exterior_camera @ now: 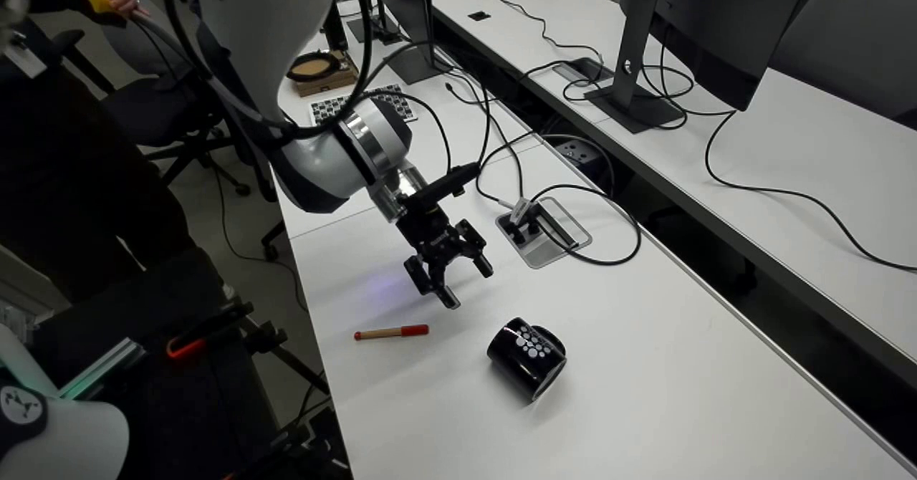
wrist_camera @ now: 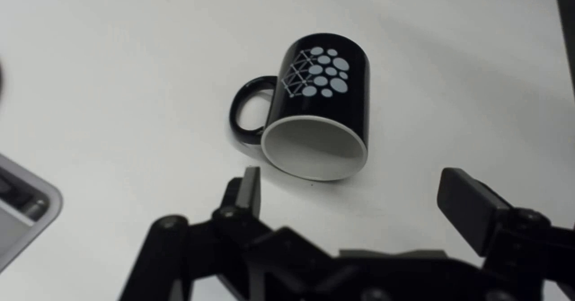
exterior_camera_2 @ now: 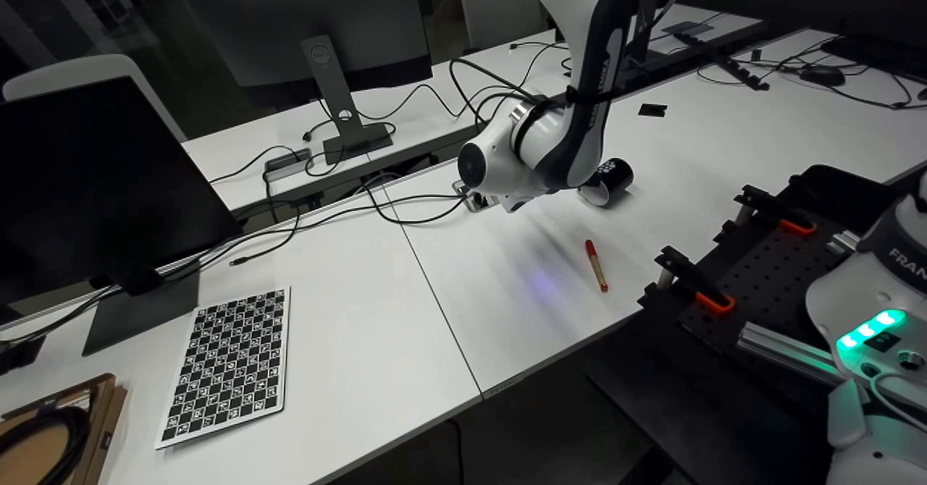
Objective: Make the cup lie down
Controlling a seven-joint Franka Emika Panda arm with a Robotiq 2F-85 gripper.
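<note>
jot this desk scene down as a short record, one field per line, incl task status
target: glossy black mug with grey dot print, on its side
surface: white tabletop
manipulator: black two-finger gripper, open, apart from the mug
opening: pale inside, turned toward the gripper
handle: black loop, on the mug's left in wrist view
nearby: thin red-and-tan pen, on the tabletop
task: looks done, mug lies down

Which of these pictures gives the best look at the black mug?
The wrist view: there the mug looks largest, unblocked, with its whole handle, print and pale inside visible. Both exterior views show it smaller: in an exterior view the print shows but not the inside; in an exterior view the robot arm partly covers it.
</note>
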